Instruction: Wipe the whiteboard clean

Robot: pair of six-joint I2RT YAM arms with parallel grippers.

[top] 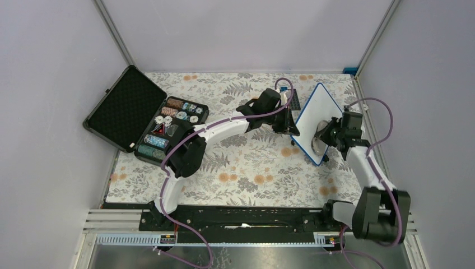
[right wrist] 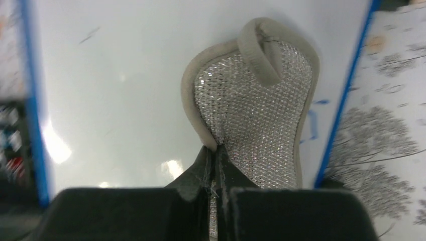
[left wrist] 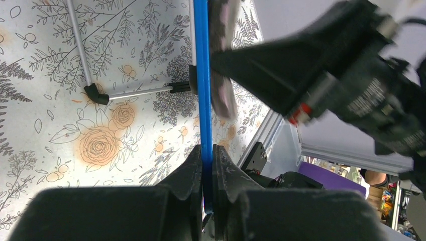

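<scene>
One whiteboard [top: 312,109] stands tilted up on edge near the right edge of the table [top: 246,168], its long axis running from the far edge toward the arm bases. The left gripper [left wrist: 207,161] is clenched on the board's thin blue frame [left wrist: 203,75] and steadies it from the left side. The right gripper [right wrist: 216,163] is clamped on the tail of one wiping pad [right wrist: 253,115], mesh-faced with a beige border, which lies flat against the white face. The right arm is the nearer to the work. In the right wrist view, a few faint blue marks [right wrist: 312,120] show just beside the pad's right border, between it and the frame. Judgement: the next wipe must travel that way. One open case [top: 126,109] lies at the left edge, well apart.
</scene>
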